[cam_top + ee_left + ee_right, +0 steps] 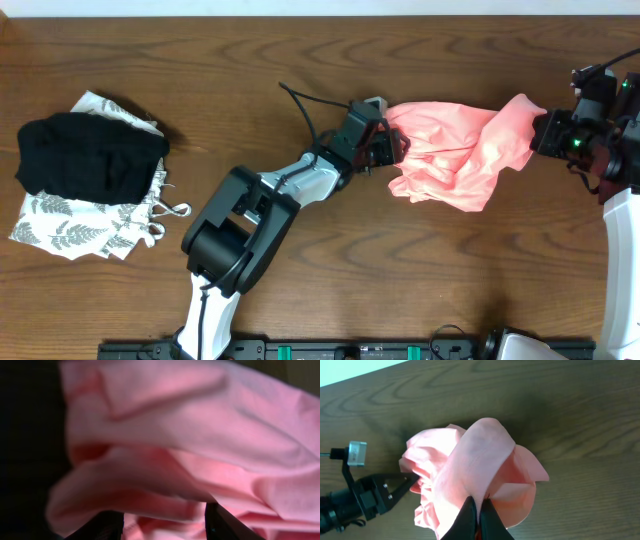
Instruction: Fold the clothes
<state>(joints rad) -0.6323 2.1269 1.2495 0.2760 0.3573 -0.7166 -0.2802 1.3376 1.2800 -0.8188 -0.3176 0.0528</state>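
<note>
left claw [397, 150] parted, right claw [479, 510] clamped

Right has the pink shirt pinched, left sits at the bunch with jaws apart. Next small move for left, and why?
Probably close the left gripper on the T-shirt edge in front of it. Its jaws stand apart at the fabric, the right gripper pinches a fold opposite, and the crumpled bunch needs two grips to be pulled flat.

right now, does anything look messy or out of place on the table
Yes. The pink T-shirt is a crumpled wad, not spread flat, pinched at one end by the right end effector, with the left end effector at its other side. Far left, the black garment lies askew on the white leaf-print garment.
</note>
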